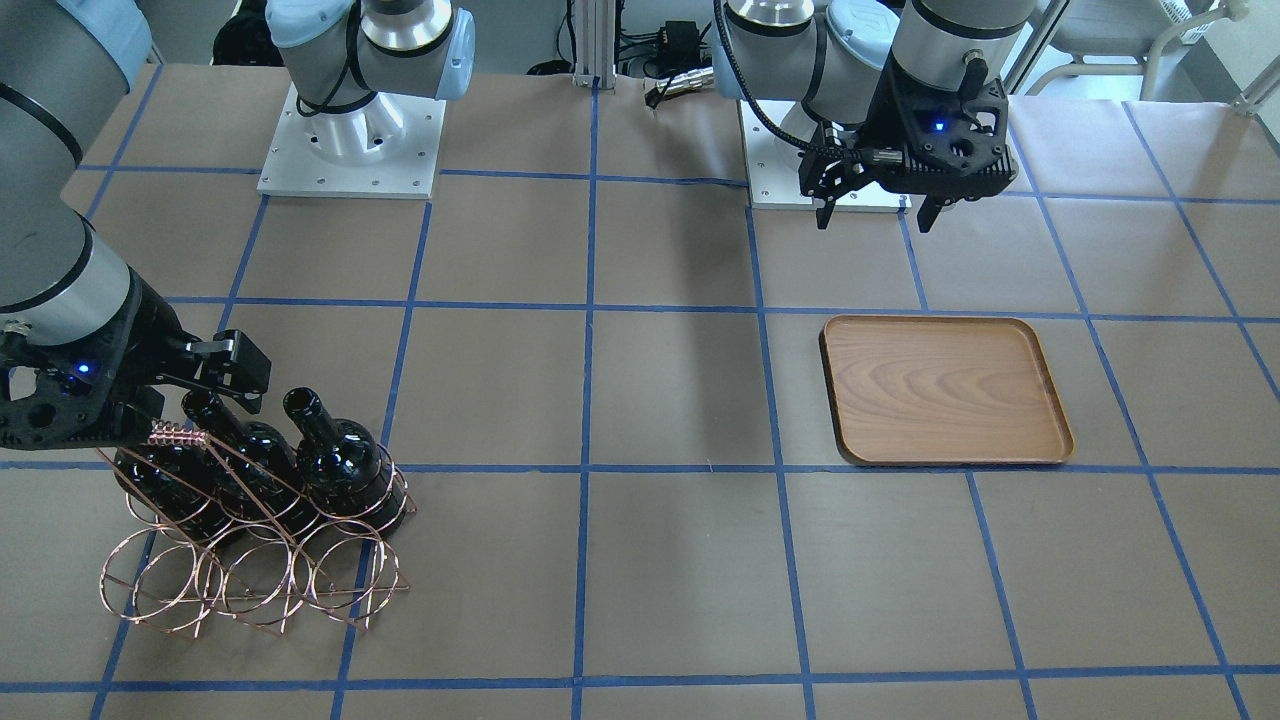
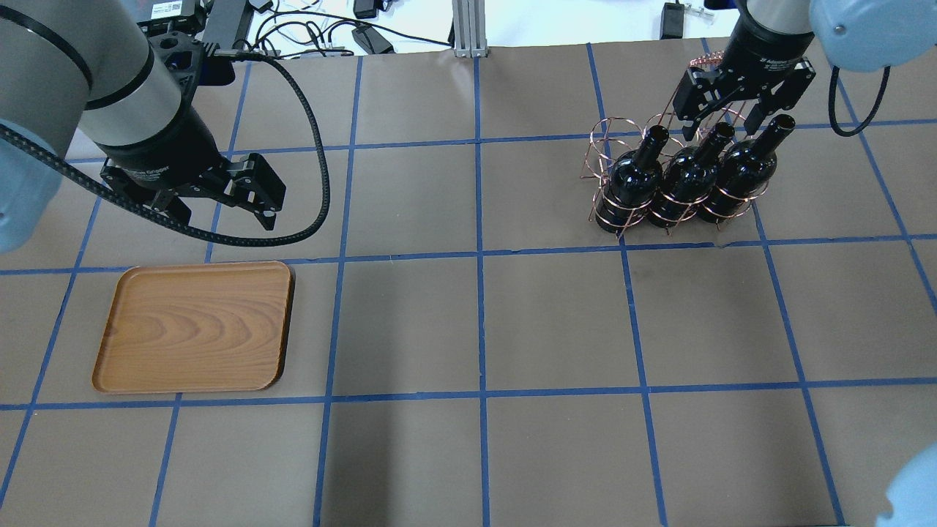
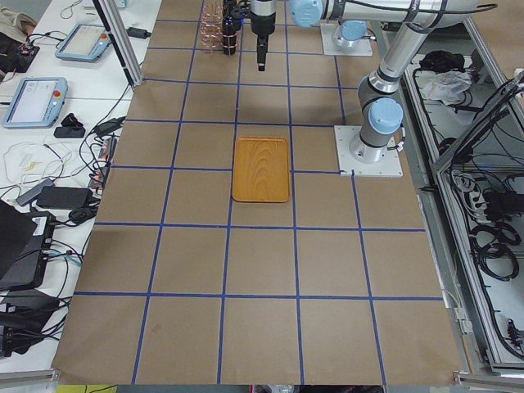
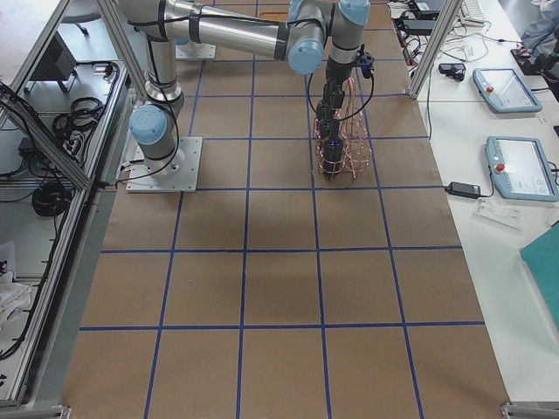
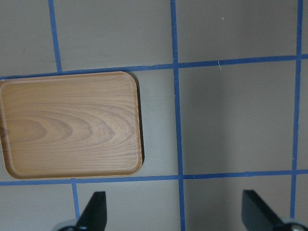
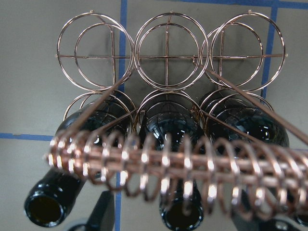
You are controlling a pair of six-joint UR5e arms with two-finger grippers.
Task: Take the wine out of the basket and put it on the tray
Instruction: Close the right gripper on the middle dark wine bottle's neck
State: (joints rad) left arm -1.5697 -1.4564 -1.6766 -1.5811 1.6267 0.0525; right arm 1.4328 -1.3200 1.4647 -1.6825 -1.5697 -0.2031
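Three black wine bottles stand in one row of rings of the copper wire basket (image 2: 594,157), necks up. My right gripper (image 2: 721,132) is open over the basket's coiled handle (image 6: 168,166). Its jaws stand on either side of the middle bottle's (image 2: 684,183) neck, wide apart and not touching it. In the right wrist view that bottle's mouth (image 6: 180,216) sits between the fingers. My left gripper (image 2: 219,205) is open and empty, hovering just behind the wooden tray (image 2: 194,326). The tray also shows in the left wrist view (image 5: 70,125).
The outer bottles (image 2: 633,179) (image 2: 739,172) stand close on both sides of the middle one. The basket's other rings (image 6: 168,57) hold nothing. Brown paper with blue tape lines covers the table (image 2: 476,329). Arm bases stand at the robot's side (image 1: 350,140).
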